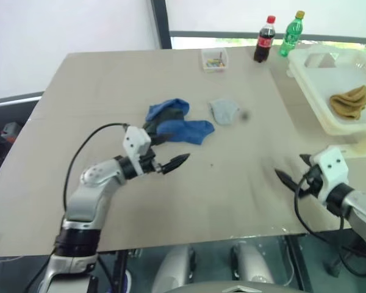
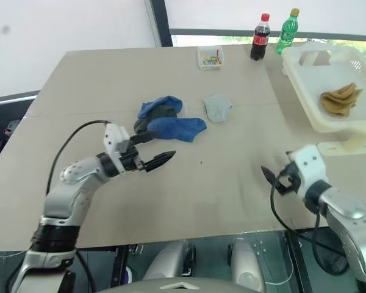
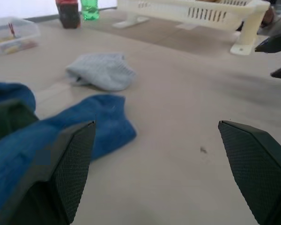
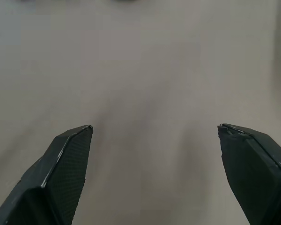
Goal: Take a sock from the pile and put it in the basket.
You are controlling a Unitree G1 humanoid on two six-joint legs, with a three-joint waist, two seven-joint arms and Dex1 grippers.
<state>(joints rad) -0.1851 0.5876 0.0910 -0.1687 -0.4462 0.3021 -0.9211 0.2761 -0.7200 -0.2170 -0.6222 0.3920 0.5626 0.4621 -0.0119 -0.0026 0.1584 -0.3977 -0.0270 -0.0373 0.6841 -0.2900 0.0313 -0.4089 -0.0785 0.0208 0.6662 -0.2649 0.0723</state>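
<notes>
The loose pile of blue, dark green and light grey socks (image 1: pixel 182 122) lies mid-table (image 1: pixel 97 91). The cream-white slotted plastic basket (image 1: pixel 311 76) holds one mustard-yellow sock (image 1: pixel 351 101). Left hand (image 1: pixel 169 151) and right hand (image 1: pixel 294 170) gape open, empty.

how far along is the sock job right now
Done: one mustard sock already lies in the basket. In hand: nothing; the left claw and the right claw are both open and empty above the table. Left: the blue socks, a dark one between them and the grey sock are still on the table.
</notes>
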